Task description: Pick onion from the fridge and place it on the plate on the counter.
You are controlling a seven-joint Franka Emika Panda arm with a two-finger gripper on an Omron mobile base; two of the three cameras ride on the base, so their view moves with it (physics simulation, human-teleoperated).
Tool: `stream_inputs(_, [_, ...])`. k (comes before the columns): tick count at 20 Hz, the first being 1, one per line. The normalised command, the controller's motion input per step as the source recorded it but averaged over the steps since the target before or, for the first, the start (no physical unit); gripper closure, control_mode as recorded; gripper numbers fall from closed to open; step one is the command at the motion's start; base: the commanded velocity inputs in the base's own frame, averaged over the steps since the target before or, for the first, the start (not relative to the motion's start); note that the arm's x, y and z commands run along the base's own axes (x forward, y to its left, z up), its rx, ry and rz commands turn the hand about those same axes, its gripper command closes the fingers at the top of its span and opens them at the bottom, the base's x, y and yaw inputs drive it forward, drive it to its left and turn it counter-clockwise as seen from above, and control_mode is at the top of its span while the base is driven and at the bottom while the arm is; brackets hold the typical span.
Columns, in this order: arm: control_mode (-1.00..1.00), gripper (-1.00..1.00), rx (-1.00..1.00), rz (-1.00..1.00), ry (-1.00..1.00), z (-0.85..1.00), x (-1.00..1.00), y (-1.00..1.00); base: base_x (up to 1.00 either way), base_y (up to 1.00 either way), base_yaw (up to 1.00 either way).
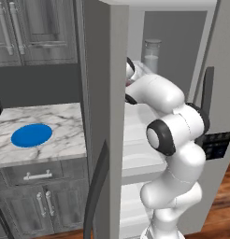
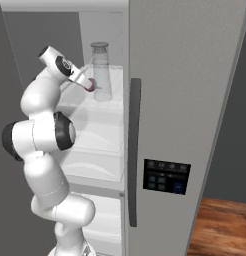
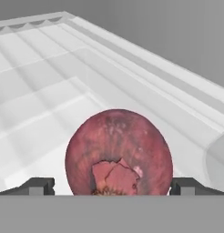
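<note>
From the left base view, the white arm reaches into the open fridge (image 1: pixel 107 60), while the blue plate (image 1: pixel 31 135) lies on the marble counter (image 1: pixel 61 116). From the right base view, the reddish onion (image 2: pixel 90 87) sits on a white shelf beside a glass jar (image 2: pixel 101 72). From the hand view, the gripper (image 3: pixel 112 185) is spread wide, one fingertip on each side of the onion (image 3: pixel 118 152), not pinching it.

The white arm (image 1: pixel 175 154) rises from its base, folds at the dark elbow joint and reaches forward and up into the fridge (image 2: pixel 185 100), its hand at the upper shelf. The gripper (image 3: pixel 112 185) stands wide open, one dark fingertip (image 3: pixel 38 185) on each side of the onion (image 3: pixel 118 152), neither visibly pressing it.
</note>
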Motion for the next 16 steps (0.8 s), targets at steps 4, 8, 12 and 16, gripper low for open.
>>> stream_inputs(4, [-1.0, -1.0, 0.0, -0.08, 0.0, 0.0, 0.13, -0.03, 0.0, 0.0, 0.0])
stream_inputs(8, [-1.0, 1.0, 0.0, -0.05, 0.0, 0.0, 0.03, -0.05, 0.0, 0.0, 0.0])
stream_inputs(12, [-1.0, 1.0, 0.0, -0.01, 0.0, -0.01, 0.0, -0.04, 0.0, 0.0, 0.0])
stream_inputs(16, [-1.0, 1.0, 0.0, 0.0, 0.0, -0.01, 0.0, 0.0, 0.0, 0.0, 0.0])
